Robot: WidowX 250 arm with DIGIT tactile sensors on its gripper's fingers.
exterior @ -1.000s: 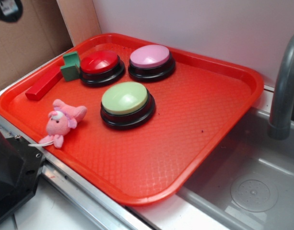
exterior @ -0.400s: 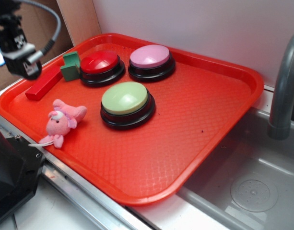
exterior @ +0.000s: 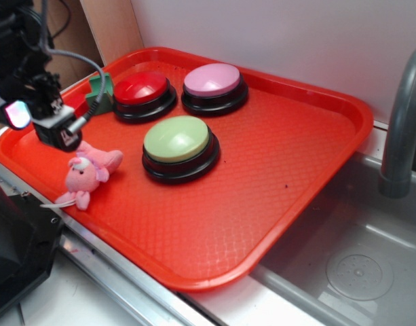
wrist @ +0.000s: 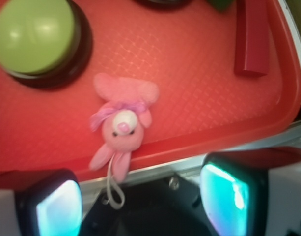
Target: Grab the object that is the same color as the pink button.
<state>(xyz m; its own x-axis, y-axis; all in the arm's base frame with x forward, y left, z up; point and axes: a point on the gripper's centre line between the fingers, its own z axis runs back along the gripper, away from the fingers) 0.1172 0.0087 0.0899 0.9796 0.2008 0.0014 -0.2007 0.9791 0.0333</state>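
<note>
The small pink plush toy (exterior: 89,172) lies at the tray's near left edge, its white string hanging over the rim. It shows in the wrist view (wrist: 122,123) just ahead of the fingers. The pink button (exterior: 212,80) with its pale lilac dome stands at the back of the tray. My gripper (exterior: 38,121) hovers just above and to the left of the toy. Its jaws stand wide apart and empty, with the two glowing fingertips (wrist: 57,209) at the bottom of the wrist view.
The red tray (exterior: 309,170) also holds a red-topped button (exterior: 141,88), a light-green button (exterior: 176,139), a green block (exterior: 98,87) and a red block (wrist: 251,37). A grey sink (exterior: 357,265) and faucet (exterior: 401,122) lie to the right. A black box (exterior: 11,251) stands at the front left.
My gripper has come in from the upper left and moved down and right, now just above the pink toy. It covers the red block in the exterior view. Nothing on the tray has moved.
</note>
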